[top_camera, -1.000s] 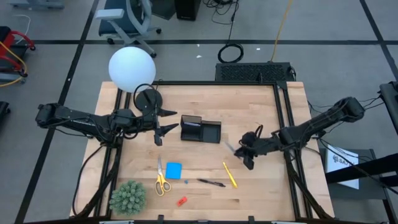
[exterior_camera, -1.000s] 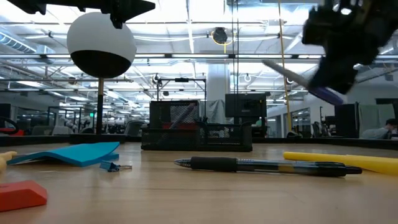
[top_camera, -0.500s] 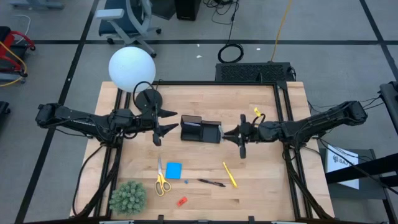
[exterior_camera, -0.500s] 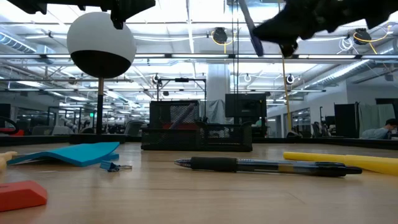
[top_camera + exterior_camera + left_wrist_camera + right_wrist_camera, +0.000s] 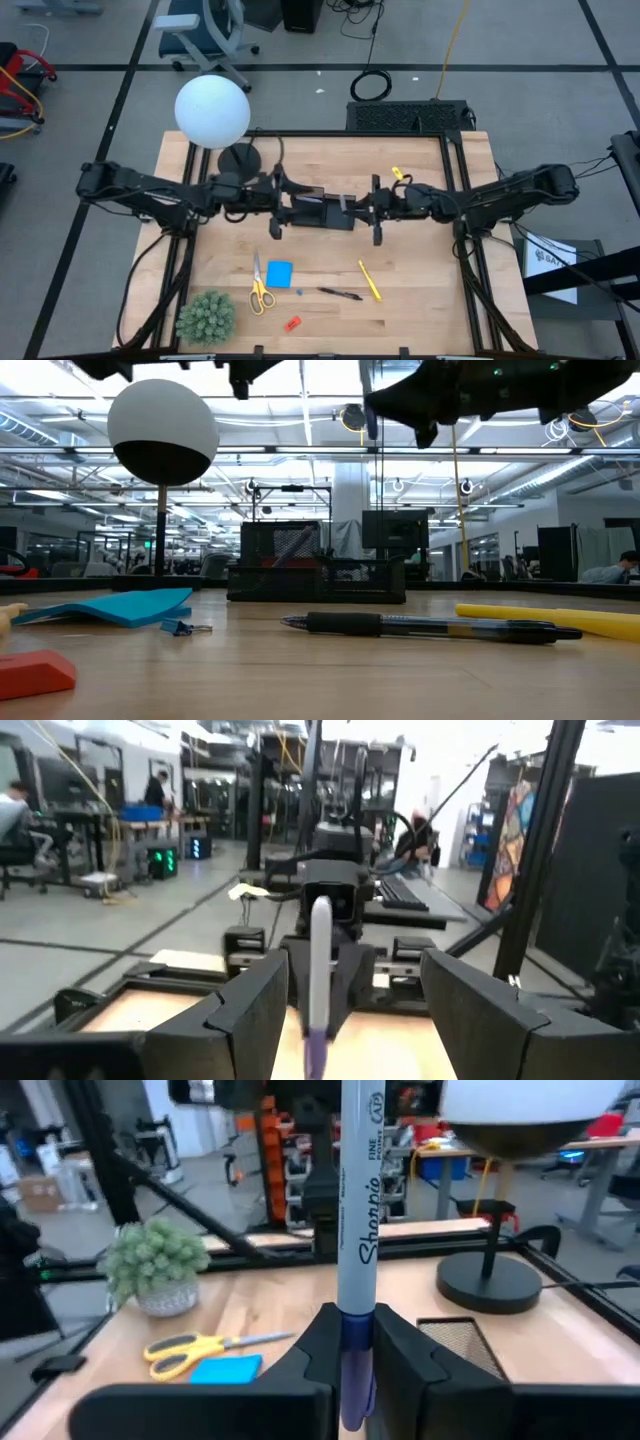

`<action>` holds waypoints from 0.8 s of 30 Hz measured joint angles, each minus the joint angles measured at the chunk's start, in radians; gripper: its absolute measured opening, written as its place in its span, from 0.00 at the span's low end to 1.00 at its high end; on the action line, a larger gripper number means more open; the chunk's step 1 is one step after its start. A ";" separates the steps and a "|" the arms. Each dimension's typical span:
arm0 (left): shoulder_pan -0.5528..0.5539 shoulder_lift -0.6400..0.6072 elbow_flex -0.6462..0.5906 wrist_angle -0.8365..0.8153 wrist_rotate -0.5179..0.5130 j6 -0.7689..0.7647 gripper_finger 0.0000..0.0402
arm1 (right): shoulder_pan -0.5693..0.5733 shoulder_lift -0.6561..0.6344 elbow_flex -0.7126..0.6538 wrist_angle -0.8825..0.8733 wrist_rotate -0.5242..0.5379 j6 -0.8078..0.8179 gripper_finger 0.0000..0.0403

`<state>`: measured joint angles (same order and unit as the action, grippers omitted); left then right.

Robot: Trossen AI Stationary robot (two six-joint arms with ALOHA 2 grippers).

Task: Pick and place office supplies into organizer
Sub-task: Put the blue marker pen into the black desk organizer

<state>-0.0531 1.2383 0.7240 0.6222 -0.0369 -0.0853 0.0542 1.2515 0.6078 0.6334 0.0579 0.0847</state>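
Observation:
The black mesh organizer [image 5: 322, 208] stands mid-table. My right gripper [image 5: 354, 207] hovers level at its right end, shut on a grey marker pen with a purple end [image 5: 357, 1230]; the low view shows this pen upright [image 5: 370, 405]. My left gripper [image 5: 285, 205] hovers open at the organizer's left end with nothing between its fingers; its wrist view faces the pen [image 5: 319, 960]. Lying flat on the near half of the table are yellow-handled scissors [image 5: 259, 287], a blue note pad [image 5: 279, 273], a yellow pen [image 5: 370, 280], a black pen [image 5: 340, 294] and a red piece [image 5: 292, 323]. My right gripper pinches the pen between its two fingers [image 5: 322, 1342] where the grey barrel meets the purple end [image 5: 357, 1320]. The fingers reach in level from the table's right and lie across the pen. The pen stands upright, lifted clear above the organizer's right end.
A lamp with a white globe [image 5: 212, 110] and a round black base [image 5: 238, 158] stands at the far left, just behind my left arm. A green spiky plant [image 5: 206, 316] sits at the near left corner. A black frame rail [image 5: 345, 135] borders the table.
My right gripper has risen and gone toward the table's left and far side, up to the organizer. Its wrist has turned, and the pen has swung from slanted to upright. My left gripper has moved toward the table's right, up to the organizer's left end, staying open.

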 joint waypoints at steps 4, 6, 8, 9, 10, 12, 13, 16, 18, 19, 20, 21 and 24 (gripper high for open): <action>0.000 0.007 0.030 -0.053 -0.035 0.003 0.58 | -0.003 0.032 0.040 0.006 -0.036 -0.010 0.07; 0.001 0.006 0.032 -0.068 -0.067 0.004 0.58 | -0.003 0.041 0.061 0.008 -0.036 -0.024 0.07; 0.001 0.007 0.031 -0.072 -0.070 0.000 0.58 | -0.003 0.042 0.074 0.002 -0.036 -0.038 0.07; 0.001 0.007 0.031 -0.070 -0.069 -0.002 0.58 | -0.003 0.042 0.084 0.005 -0.036 -0.047 0.07; 0.001 0.007 0.031 -0.066 -0.069 -0.004 0.58 | -0.003 0.041 0.091 0.009 -0.036 -0.056 0.07; 0.000 0.006 0.031 -0.063 -0.068 -0.004 0.58 | -0.003 0.041 0.103 0.010 -0.036 -0.070 0.07; 0.001 0.007 0.031 -0.063 -0.069 -0.002 0.58 | -0.003 0.041 0.110 0.011 -0.037 -0.074 0.07; 0.001 0.007 0.031 -0.032 -0.056 0.001 0.58 | -0.003 0.041 0.123 0.016 -0.037 -0.088 0.06; -0.002 0.006 0.031 -0.023 -0.032 0.006 0.58 | -0.003 0.041 0.123 0.009 -0.037 -0.098 0.02; -0.005 0.008 0.031 -0.028 -0.028 0.008 0.58 | -0.003 0.041 0.123 0.005 -0.037 -0.100 0.01; -0.007 0.021 0.031 -0.023 -0.027 0.008 0.58 | -0.003 0.042 0.123 0.004 -0.037 -0.100 0.00; -0.005 0.037 0.031 -0.007 -0.024 0.008 0.58 | -0.002 0.042 0.123 0.006 -0.037 -0.101 0.01; 0.012 0.061 0.028 0.005 -0.018 -0.018 0.58 | 0.000 0.042 0.123 0.007 -0.037 -0.100 0.01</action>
<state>-0.0412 1.2995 0.7525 0.6271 -0.0551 -0.1030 0.0540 1.2930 0.7303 0.6407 0.0208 -0.0157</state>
